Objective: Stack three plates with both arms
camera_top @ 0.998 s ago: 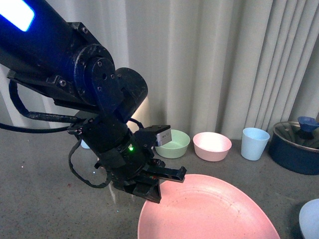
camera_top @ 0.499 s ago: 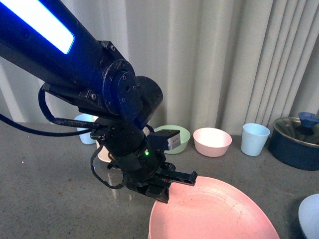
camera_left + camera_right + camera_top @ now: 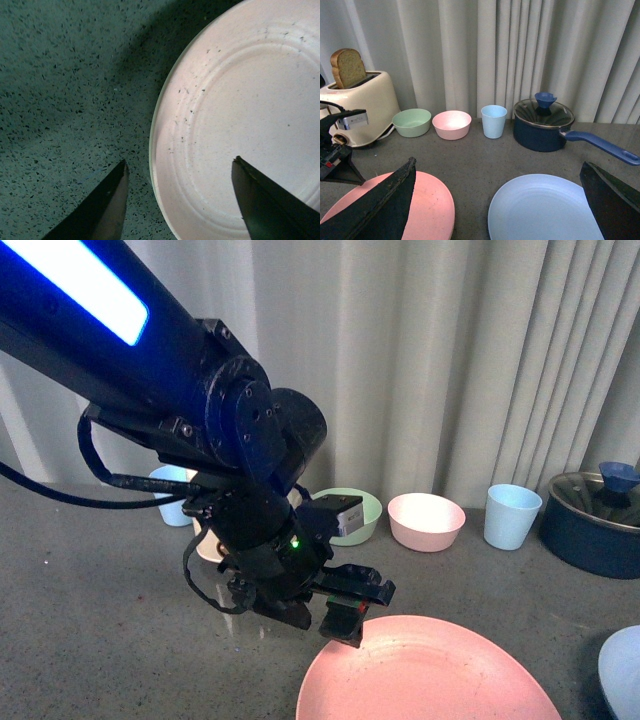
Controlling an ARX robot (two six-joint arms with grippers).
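You have on view:
- Pink plate [image 3: 430,680]: matt and smooth, with fine dark flecks and shallow moulded rings.
- Light blue plate [image 3: 542,210]: matt, smooth.
- Bench [image 3: 60,75]: grey, stone-look, black-speckled, dull.
- Curtain [image 3: 450,360], at 12 o'clock beyond the bench: pale pleated cloth.
- Left arm [image 3: 230,420]: black housing with a faint sheen.
- Left end effector [image 3: 179,161]: dark, matt.
- Pot [image 3: 542,127], at 12 o'clock from your light blue plate: glossy dark blue body, clear glass lid.
- Toaster [image 3: 357,107]: cream, glossy.
- Bread [image 3: 349,67]: rough browned crust.
- Green bowl [image 3: 411,122], pink bowl [image 3: 451,124], cup [image 3: 494,121]: matt, smooth.
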